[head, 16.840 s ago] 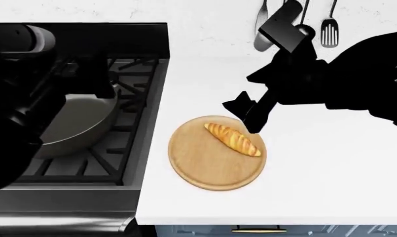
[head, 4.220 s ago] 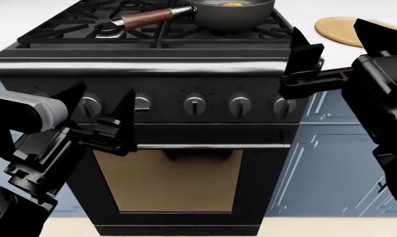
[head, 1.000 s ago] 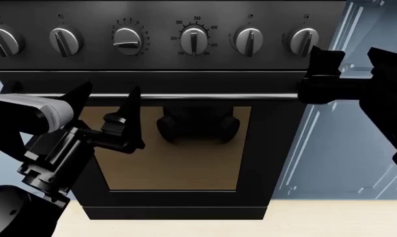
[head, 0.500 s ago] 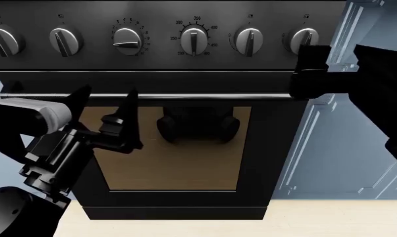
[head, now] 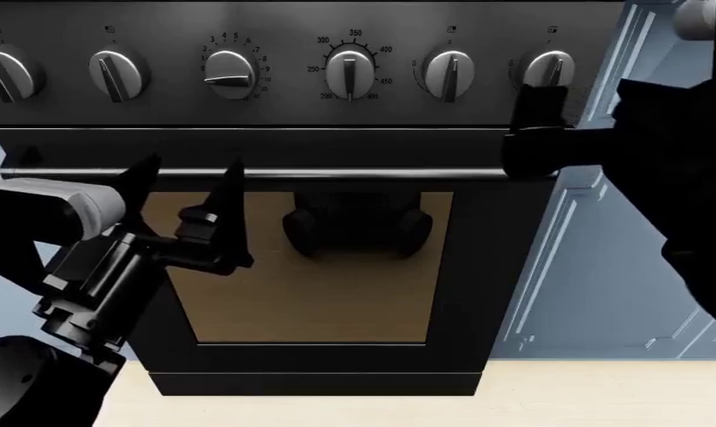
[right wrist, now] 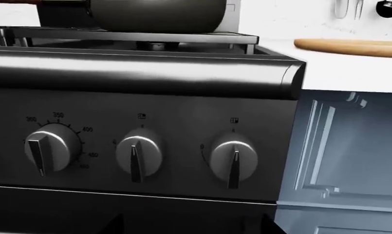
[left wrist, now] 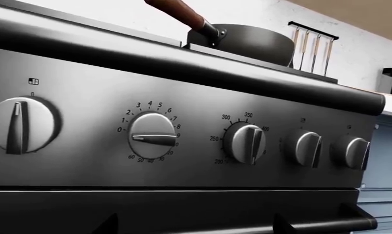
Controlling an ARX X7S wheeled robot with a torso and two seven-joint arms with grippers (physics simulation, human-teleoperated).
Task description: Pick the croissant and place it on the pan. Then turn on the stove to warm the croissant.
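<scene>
The stove (head: 333, 142) fills the head view with its row of silver knobs. The third knob from the left (head: 229, 73) has its pointer lying sideways; the others point up. My left gripper (head: 189, 173) is open and empty in front of the steel bar handle (head: 370, 173). My right gripper (head: 535, 120) is open and empty, just below the rightmost knob (head: 550, 69). The pan (left wrist: 248, 41) sits on the grates, with its wooden handle (left wrist: 176, 12); its underside shows in the right wrist view (right wrist: 157, 14). The croissant is hidden.
A round wooden board (right wrist: 351, 45) lies on the white counter right of the stove. Blue cabinet doors (head: 595, 258) stand right of the oven. The tan oven window (head: 322, 294) is below the handle. Utensils hang on the wall (left wrist: 310, 46).
My right gripper has moved left, closer to the rightmost knob. My left gripper has shifted only slightly. The knobs look the same.
</scene>
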